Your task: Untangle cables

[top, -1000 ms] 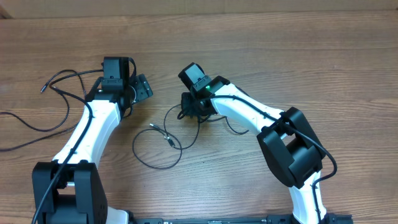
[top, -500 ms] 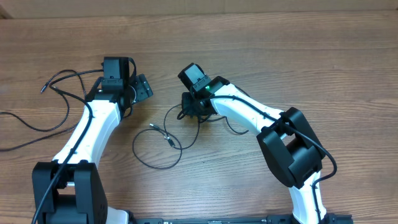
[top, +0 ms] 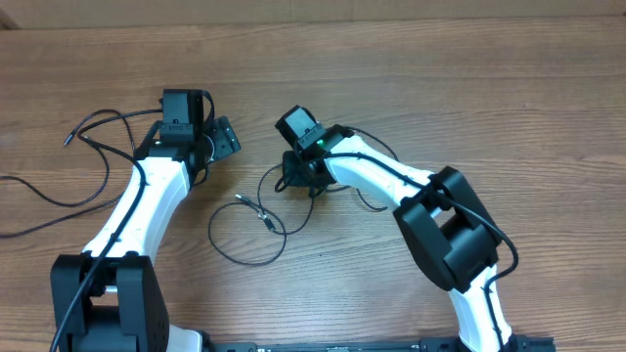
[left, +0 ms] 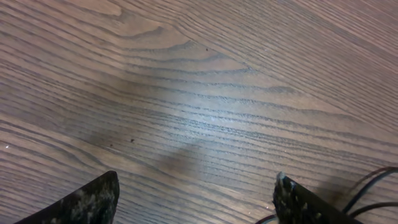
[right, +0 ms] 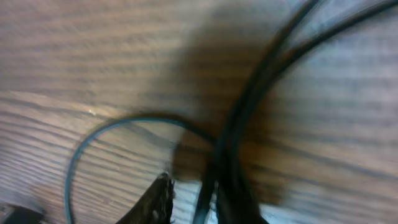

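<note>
Scene inspected on a wooden table [top: 489,98], left to right.

Far left: of the cables [top: 211,235], one outer cable [top: 73,132] is seen lying slack on the wood. One end rests near the table's left edge, and its strands run right and pass behind the left arm [top: 147,200]. It is not touched by either pincer.

Left of centre: the left gripper [left: 196,196] is found just beyond that arm's wrist, with its fingers spread wide. In the left wrist view only bare wood is seen between the two fingertips [left: 93,199], and nothing is held. Two thin black strands are noted at the lower right corner of that view, just outside the right-hand fingertip.

Centre: a looped cable [top: 245,262] lies flat as a loose ring. Two silver-grey plug tips [top: 256,208] rest at its upper side, close together. A strand rises from the ring toward the right gripper [top: 296,177].

Right of centre: the right gripper is set down over a small knot of cords, with the right arm [top: 391,176] reaching in from the right. The right wrist view is blurred. Black cords are seen running just beside one fingertip [right: 158,199], and the other finger cannot be made out. Whether the cords are pinched cannot be told. A short curl of cable lies just to the right of this gripper, under the arm.
</note>
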`<move>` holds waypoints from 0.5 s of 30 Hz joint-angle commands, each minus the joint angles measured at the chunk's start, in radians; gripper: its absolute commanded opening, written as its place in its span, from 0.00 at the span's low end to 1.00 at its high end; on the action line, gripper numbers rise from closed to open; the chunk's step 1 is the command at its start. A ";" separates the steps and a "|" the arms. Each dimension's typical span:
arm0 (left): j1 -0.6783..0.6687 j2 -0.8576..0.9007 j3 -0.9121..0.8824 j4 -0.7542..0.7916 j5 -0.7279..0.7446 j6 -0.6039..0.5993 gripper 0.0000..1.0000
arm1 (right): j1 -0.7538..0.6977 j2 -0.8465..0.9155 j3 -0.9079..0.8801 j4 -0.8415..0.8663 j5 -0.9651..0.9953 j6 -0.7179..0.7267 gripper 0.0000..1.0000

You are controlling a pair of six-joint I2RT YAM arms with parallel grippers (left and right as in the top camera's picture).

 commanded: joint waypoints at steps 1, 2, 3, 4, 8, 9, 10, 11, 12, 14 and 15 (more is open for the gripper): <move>-0.002 0.012 0.001 0.004 0.005 -0.007 0.79 | 0.006 0.086 -0.007 -0.005 0.010 0.003 0.22; -0.002 0.012 0.000 0.004 0.005 -0.007 0.79 | 0.006 0.096 -0.007 -0.003 0.007 0.003 0.20; -0.002 0.012 0.000 0.004 0.005 -0.007 0.79 | 0.006 0.102 -0.007 -0.004 0.006 0.003 0.18; -0.002 0.012 0.000 0.004 0.005 -0.007 0.79 | 0.006 0.107 -0.007 -0.005 0.007 0.003 0.18; -0.002 0.012 0.000 0.004 0.005 -0.007 0.79 | 0.006 0.109 -0.007 -0.003 0.007 0.003 0.14; -0.002 0.012 0.001 0.004 0.005 -0.007 0.79 | 0.006 0.109 -0.007 -0.004 0.007 0.003 0.12; -0.002 0.012 0.000 0.004 0.005 -0.007 0.79 | 0.005 0.109 -0.007 -0.004 0.007 0.003 0.07; -0.002 0.012 0.000 0.004 0.005 -0.007 0.79 | 0.005 0.109 -0.007 -0.005 0.006 0.003 0.04; -0.002 0.012 0.000 0.004 0.005 -0.007 0.79 | 0.005 0.108 -0.006 -0.008 0.006 0.003 0.04; -0.002 0.012 0.000 0.005 0.005 -0.007 0.79 | 0.006 0.097 0.003 -0.022 -0.005 0.003 0.04; -0.002 0.012 0.000 0.005 0.005 -0.007 0.79 | 0.003 0.085 0.016 -0.034 -0.025 0.002 0.04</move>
